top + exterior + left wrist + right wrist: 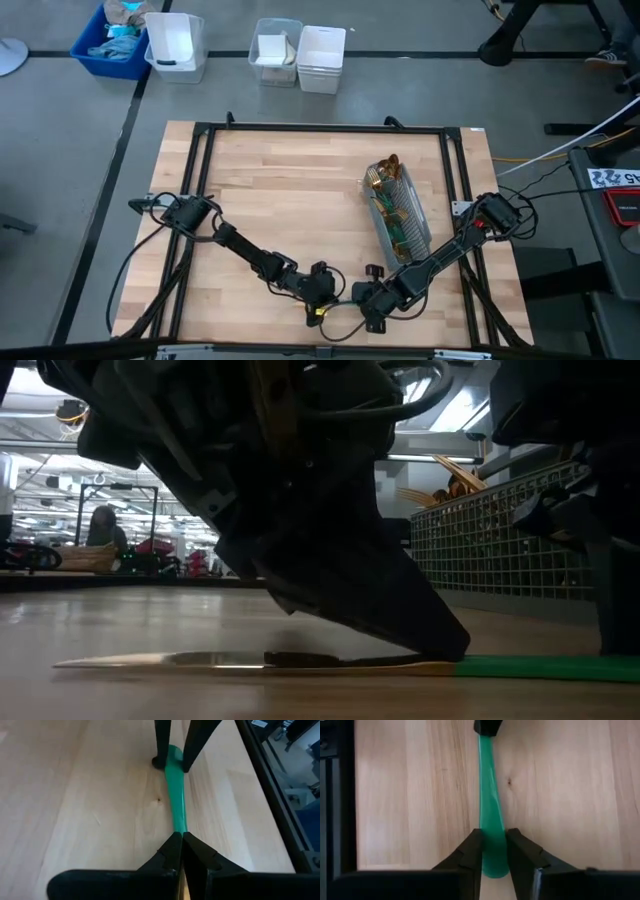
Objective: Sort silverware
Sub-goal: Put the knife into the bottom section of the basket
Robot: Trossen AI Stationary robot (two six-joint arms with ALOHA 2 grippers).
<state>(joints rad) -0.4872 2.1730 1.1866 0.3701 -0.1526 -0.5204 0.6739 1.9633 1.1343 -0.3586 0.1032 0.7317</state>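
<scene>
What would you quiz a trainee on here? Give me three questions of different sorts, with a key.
1. True or false: the mesh caddy is empty.
2. The right gripper closes on which part of the knife? A) the gold blade B) the teal handle C) neither, it hovers clear of the knife.
3. Fill in: the gripper with its fingertips pressed together, at the knife's neck, is the ___ gripper.

Key: 1 false, gold silverware shows in it; 2 B; 3 left.
</scene>
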